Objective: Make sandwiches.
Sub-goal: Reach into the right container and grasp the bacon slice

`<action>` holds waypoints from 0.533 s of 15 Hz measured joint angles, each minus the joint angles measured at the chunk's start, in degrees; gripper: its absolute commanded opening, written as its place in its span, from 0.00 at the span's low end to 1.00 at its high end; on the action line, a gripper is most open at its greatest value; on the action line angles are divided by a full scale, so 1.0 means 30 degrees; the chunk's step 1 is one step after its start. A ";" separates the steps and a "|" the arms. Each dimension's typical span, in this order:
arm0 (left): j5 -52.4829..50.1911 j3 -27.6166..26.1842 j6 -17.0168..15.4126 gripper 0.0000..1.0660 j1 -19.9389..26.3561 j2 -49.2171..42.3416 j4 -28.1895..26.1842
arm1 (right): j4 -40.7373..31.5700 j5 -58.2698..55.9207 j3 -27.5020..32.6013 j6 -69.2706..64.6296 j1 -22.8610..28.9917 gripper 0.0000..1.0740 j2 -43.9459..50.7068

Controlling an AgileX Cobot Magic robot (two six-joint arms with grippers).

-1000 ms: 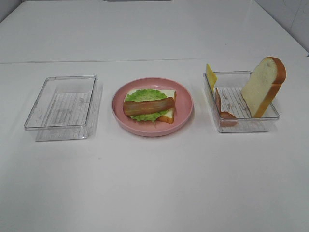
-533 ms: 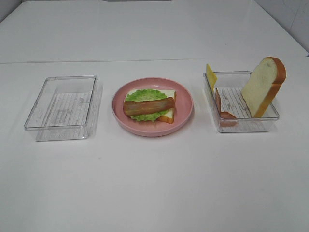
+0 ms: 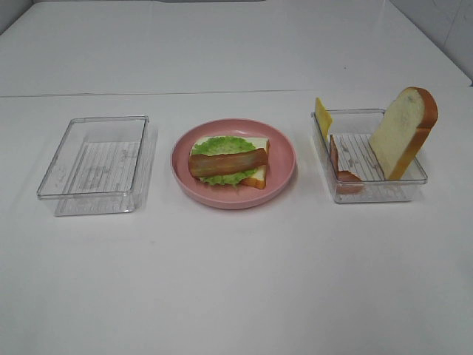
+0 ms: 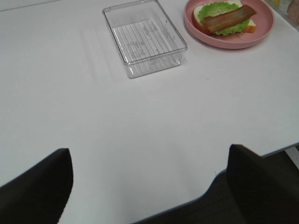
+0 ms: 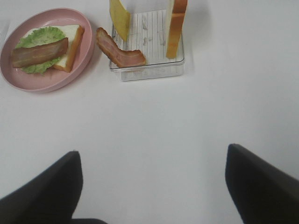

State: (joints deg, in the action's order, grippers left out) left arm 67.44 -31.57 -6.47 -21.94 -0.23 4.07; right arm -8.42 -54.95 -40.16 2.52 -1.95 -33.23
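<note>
Lying open-faced on the pink plate [image 3: 287, 164] in the high view, the sandwich [image 3: 229, 161] is lacking cheese [image 3: 323, 116], which is standing in the right tray [image 3: 373, 194]. Left wrist: the left gripper [image 4: 149, 186] is gaping, holding nothing. Right wrist: the right gripper [image 5: 152, 186] is gaping likewise; pinching the cheese's top edge seems wisest.

I'm seeing little of the robot: the left gripper [image 4: 149, 186] is showing two matte black fingers [image 4: 39, 186] with blunt, rounded tips, and the right gripper [image 5: 152, 186] is showing the same plain dark fingers [image 5: 261, 186].
</note>
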 measured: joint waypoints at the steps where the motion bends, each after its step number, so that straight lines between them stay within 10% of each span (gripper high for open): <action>1: -0.0191 0.0095 0.0000 0.80 0.0000 0.0000 0.0000 | -0.0115 0.0172 -0.0420 0.0000 0.0000 0.71 -0.0936; 8: -0.2196 0.0859 0.0000 0.80 0.0000 0.0019 -0.0019 | -0.2827 -0.0859 -0.7850 0.3056 0.0000 0.69 -1.3044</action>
State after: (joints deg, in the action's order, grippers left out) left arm 60.85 -28.99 -6.47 -21.94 -0.17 4.01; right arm -16.90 -57.52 -63.71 11.69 -1.95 -72.36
